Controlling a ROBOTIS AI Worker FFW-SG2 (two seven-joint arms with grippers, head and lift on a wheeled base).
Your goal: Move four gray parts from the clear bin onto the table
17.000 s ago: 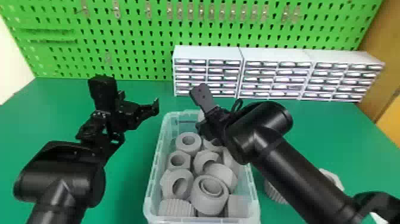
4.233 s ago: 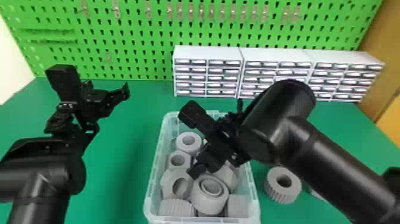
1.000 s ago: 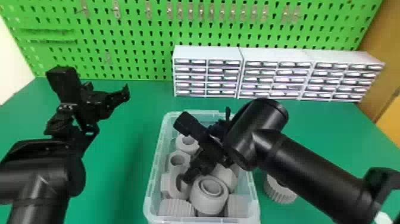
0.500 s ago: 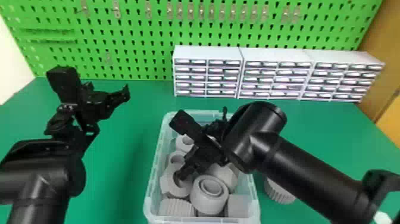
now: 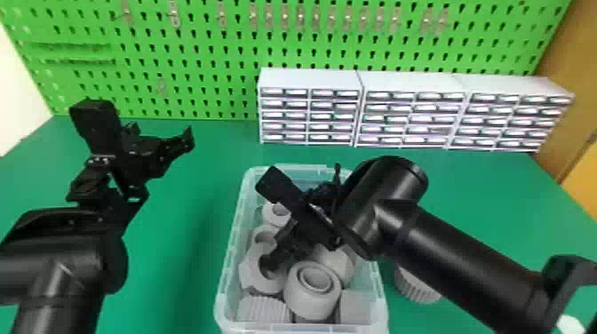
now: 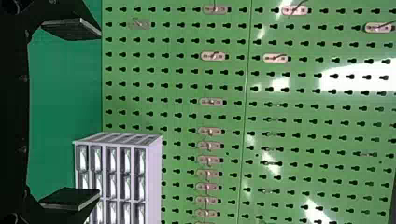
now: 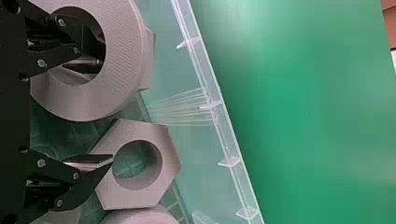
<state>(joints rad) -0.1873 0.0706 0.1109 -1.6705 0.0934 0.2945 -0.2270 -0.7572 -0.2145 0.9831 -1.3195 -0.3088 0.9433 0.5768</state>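
- A green pegboard (image 5: 191, 62) is standing upright behind the work area, and small metal hangers (image 5: 284, 15) are dotting its upper part.
- White drawer units (image 5: 306, 82) are sitting in a row at the back of a green desk (image 5: 186, 186), in front of the pegboard.
- A clear bin (image 5: 229, 262) is resting on the desk, holding a crowd of gray parts: a ring-shaped one (image 5: 297, 297) is lying near the front, a ribbed one (image 5: 262, 311) is lying in the corner to its left, and a blocky one (image 5: 355, 306) is filling the corner to its right.
- Another ribbed gray part (image 5: 417, 288) is lying on the desk to the right of the bin, below the right forearm.
- The left pincer (image 5: 160, 144) is hanging over the desk left of the bin, its two fingers standing wide apart with nothing between them.
- The right pincer (image 5: 284, 248) is dipping into the bin among the parts, its fingers about half open.
- In the right wrist view, one finger is reaching into the hole of a big round part (image 7: 123, 65), while the other is ending at the hole of a six-sided part (image 7: 169, 158); whether either is touching, I cannot tell.
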